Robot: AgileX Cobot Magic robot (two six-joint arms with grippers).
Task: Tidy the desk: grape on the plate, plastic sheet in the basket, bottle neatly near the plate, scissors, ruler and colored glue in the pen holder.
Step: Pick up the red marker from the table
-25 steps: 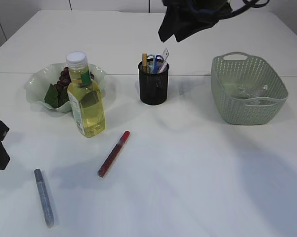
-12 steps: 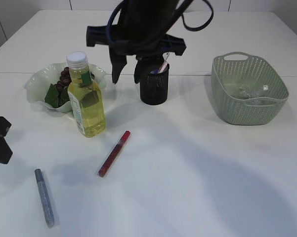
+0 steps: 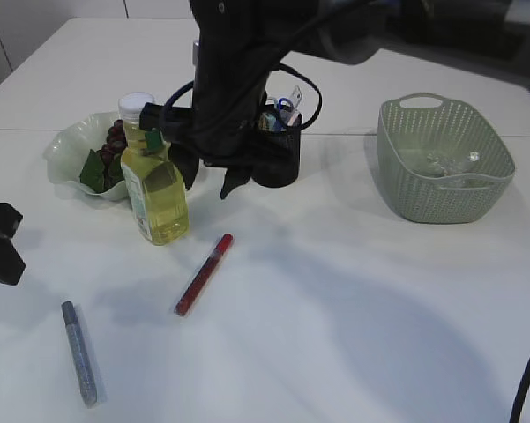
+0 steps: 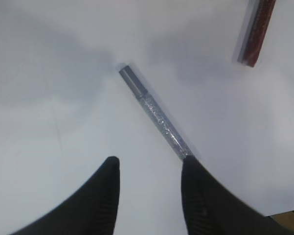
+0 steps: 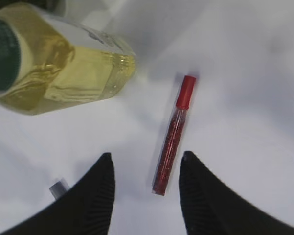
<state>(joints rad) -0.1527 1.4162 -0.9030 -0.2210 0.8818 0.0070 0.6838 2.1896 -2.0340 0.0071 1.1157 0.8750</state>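
Scene: white bench [image 3: 353,291], pen holder [image 3: 278,157] as landmark, tidy-up under way
Done, by the look of it: grapes [image 3: 115,139] on plate [image 3: 66,150], well left of holder; bottle [image 3: 154,172] upright just beside plate; scissors [image 3: 285,106] & other items standing in holder; basket [image 3: 445,159] right of holder w/ something clear inside, prob. the plastic sheet
Left to do: red glue [image 3: 203,274] lies flat in front of holder, a bit left; silver glue [image 3: 78,352] further front-left, nr bench edge
Right hand [image 5: 146,167]: open, empty, above red glue, jaws either side of its lower end, no contact
Left hand [image 4: 149,169]: open, empty, over silver glue's near end
Ruler: can't tell apart in holder
Est. progress: mostly done; two glue sticks to go
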